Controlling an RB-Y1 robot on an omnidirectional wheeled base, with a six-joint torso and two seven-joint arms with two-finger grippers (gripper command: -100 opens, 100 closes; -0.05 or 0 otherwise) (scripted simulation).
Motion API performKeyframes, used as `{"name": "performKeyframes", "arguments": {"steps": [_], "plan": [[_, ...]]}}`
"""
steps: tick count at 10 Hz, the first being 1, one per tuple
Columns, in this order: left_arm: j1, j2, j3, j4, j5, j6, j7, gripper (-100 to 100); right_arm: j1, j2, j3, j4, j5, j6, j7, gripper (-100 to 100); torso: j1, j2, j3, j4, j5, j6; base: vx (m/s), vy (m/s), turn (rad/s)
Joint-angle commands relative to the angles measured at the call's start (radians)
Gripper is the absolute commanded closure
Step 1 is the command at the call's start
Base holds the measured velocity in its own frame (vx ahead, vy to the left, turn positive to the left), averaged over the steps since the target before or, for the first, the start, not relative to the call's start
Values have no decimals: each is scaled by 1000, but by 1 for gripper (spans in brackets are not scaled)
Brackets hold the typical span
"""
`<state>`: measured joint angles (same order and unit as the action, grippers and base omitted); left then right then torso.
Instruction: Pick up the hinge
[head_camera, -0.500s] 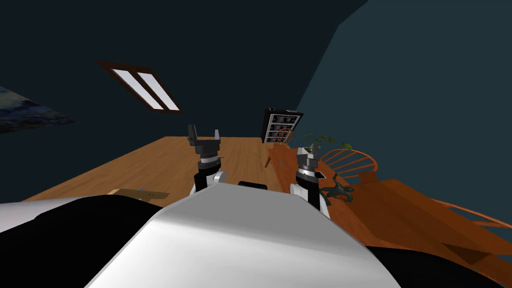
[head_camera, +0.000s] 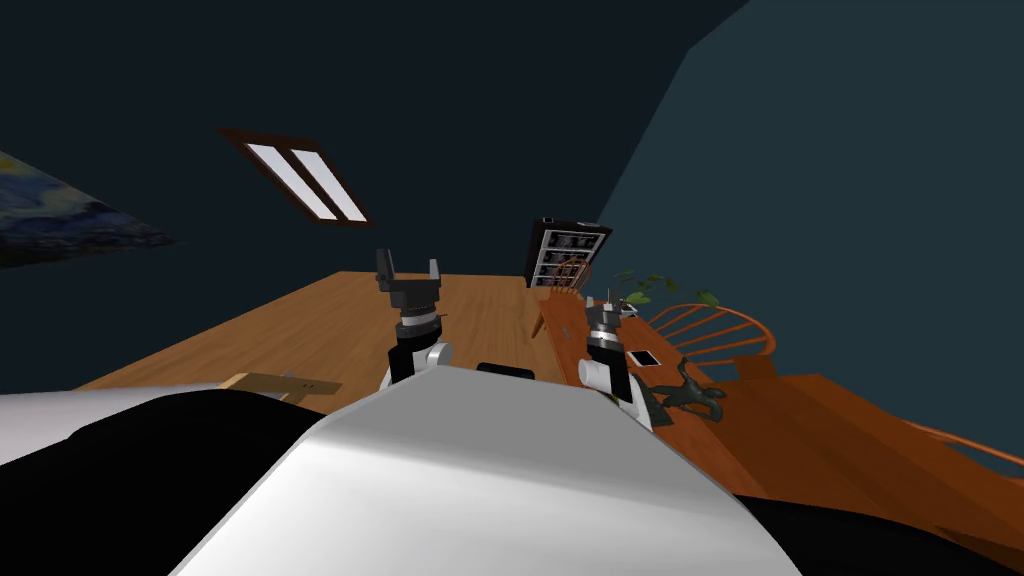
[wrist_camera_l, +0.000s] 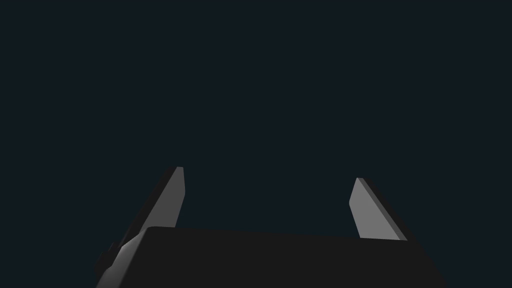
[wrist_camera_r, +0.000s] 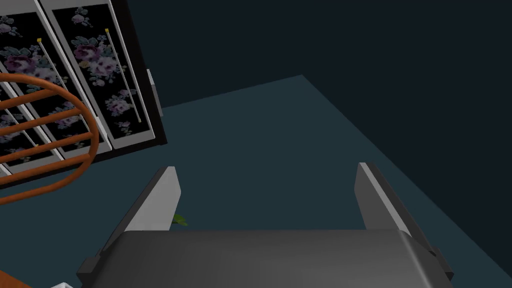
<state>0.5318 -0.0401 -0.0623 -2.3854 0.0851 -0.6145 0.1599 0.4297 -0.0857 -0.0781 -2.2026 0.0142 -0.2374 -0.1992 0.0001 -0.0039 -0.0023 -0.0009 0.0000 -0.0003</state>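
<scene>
The room has dark blue-green walls and a wooden floor (head_camera: 300, 330). On the far wall there is a window (head_camera: 305, 182) with a dark frame, and a painting (head_camera: 60, 215) hangs at the left. In the far corner stands a dark cabinet (head_camera: 565, 252) with flower-patterned panels. A light wooden board (head_camera: 280, 382) shows low at my left.

A long reddish-brown desk (head_camera: 800, 420) runs along my right side, with a round-backed wooden chair (head_camera: 720, 330) behind it and another at its far end. At the far part of the desk stands a small green plant (head_camera: 640, 282). Closer to me lies a flat white thing (head_camera: 643, 357), and just beside it a dark greenish piece (head_camera: 690, 392) with curled arms. A small grey thing farther along the desk seems to be the hinge, but I cannot tell it for sure.

The right gripper (head_camera: 598, 303) is over the near edge of the desk and points toward the cabinet and the wall. Its fingers are spread wide with nothing between them. The dark greenish piece lies on the desk to the right of this arm, closer to me than the gripper, and apart from it.

The left gripper (head_camera: 409, 270) is raised over the floor, also with its fingers wide apart and nothing in them.
</scene>
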Motion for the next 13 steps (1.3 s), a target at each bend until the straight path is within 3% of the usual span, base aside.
{"name": "performKeyframes", "arguments": {"steps": [1, 2, 3, 4, 5, 6, 7, 8, 9, 10, 11, 12, 13], "plan": [[0, 0, 0, 0, 0, 0, 0, 0, -28, -18, -5, 44, -33, 50, -12, -100, 0, 0, 0, 0, 0, 0, 44, 7, 78], [0, 0, 0, 0, 0, 0, 0, 0, -28, -18, -5, 44, -33, 54, -12, -100, 0, 0, 0, 0, 0, 0, 32, 6, 18], [0, 0, 0, 0, 0, 0, 0, 0, -54, -31, -12, 82, -57, 90, -20, -100, 0, 1, 1, 0, 0, 0, 32, 5, 47], [0, 0, 0, 0, 0, 0, 0, 0, -54, -31, -12, 82, -57, 90, -20, -100, 0, 1, 1, 0, 0, 0, 24, 2, 23], [0, 0, 0, 0, 0, 0, 0, 0, -81, -44, -19, 122, -82, 129, -30, -100, 0, 2, 1, 0, 0, 0, 28, 4, 52], [0, 0, 0, 0, 0, 0, 0, 0, -81, -44, -19, 122, -82, 129, -30, -100, 0, 1, 1, 0, 0, 0, 25, 2, 27], [0, 0, 0, 0, 0, 0, 0, 0, -109, -58, -27, 165, -109, 164, -40, -100, 0, 2, 1, 0, 0, 0, 29, 4, 54], [0, 0, 0, 0, 0, 0, 0, 0, -109, -58, -27, 165, -109, 170, -40, -100, 0, 2, 1, 0, 0, 0, 28, 3, 31], [0, 0, 0, 0, 0, 0, 0, 0, -138, -72, -36, 202, -137, 213, -50, -100, 0, 2, 1, 0, 0, 0, 32, 4, 51], [0, 0, 0, 0, 0, 0, 0, 0, -138, -72, -36, 211, -137, 213, -50, -100, 0, 1, 1, 0, 0, 0, 30, 4, 35], [0, 0, 0, 0, 0, 0, 0, 0, -167, -86, -45, 250, -167, 257, -62, -100, 0, 2, 1, 0, 0, 0, 29, 3, 57], [0, 0, 0, 0, 0, 0, 0, 0, -167, -86, -45, 259, -167, 257, -62, -100, 0, 2, 1, 0, 0, 0, 23, 1, 32], [0, 0, 0, 0, 0, 0, 0, 0, -197, -102, -55, 301, -198, 300, -74, -100, 0, 2, 1, 0, 0, 0, 32, 0, 61]]}}
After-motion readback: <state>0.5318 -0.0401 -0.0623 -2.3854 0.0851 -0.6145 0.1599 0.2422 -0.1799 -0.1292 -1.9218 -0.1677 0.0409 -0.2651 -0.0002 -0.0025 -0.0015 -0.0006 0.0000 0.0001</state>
